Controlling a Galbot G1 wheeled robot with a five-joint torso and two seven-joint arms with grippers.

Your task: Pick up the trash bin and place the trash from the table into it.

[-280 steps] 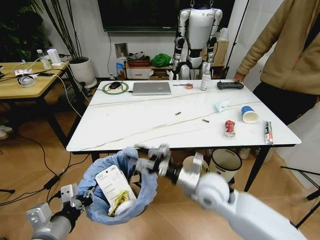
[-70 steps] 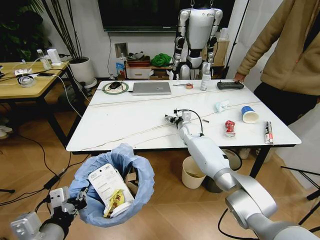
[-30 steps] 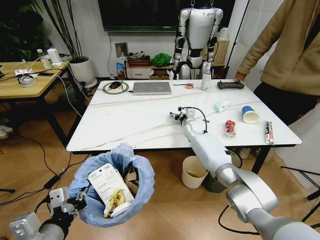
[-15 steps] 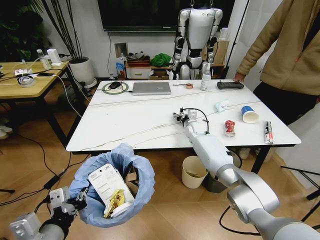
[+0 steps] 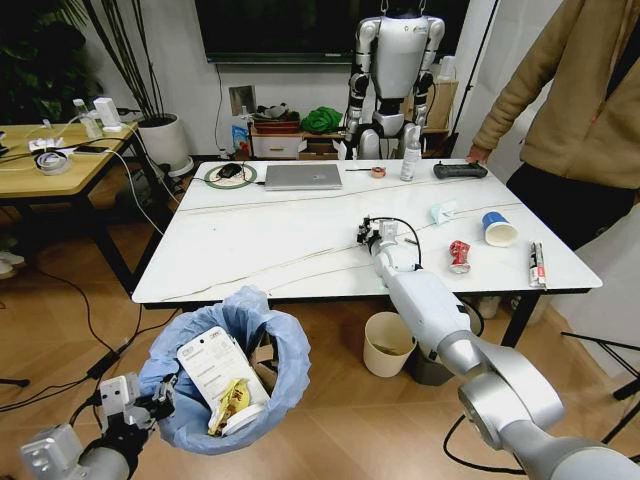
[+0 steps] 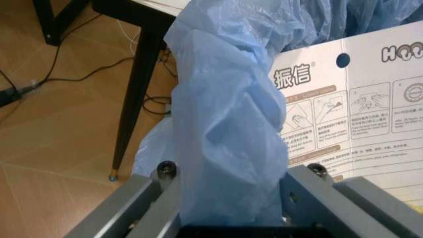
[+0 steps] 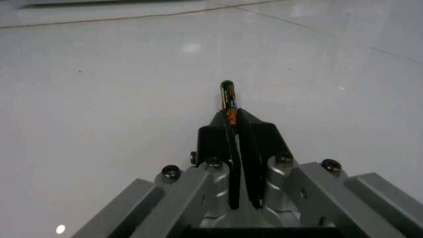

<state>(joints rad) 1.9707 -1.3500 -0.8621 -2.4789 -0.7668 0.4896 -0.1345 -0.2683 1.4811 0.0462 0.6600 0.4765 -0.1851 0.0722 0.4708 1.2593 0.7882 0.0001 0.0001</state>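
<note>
Right claw (image 7: 233,121) pinches a small battery (image 7: 228,94), long axis straight out past its tips; bin (image 5: 228,385), clamped by left claw (image 6: 231,198), lies well behind and below.

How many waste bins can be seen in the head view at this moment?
3. The blue-bagged trash bin is held at the left tool, before the table. A cream bin stands under the table; beside it a dark-rimmed bin, mostly hidden by the right arm.
</note>
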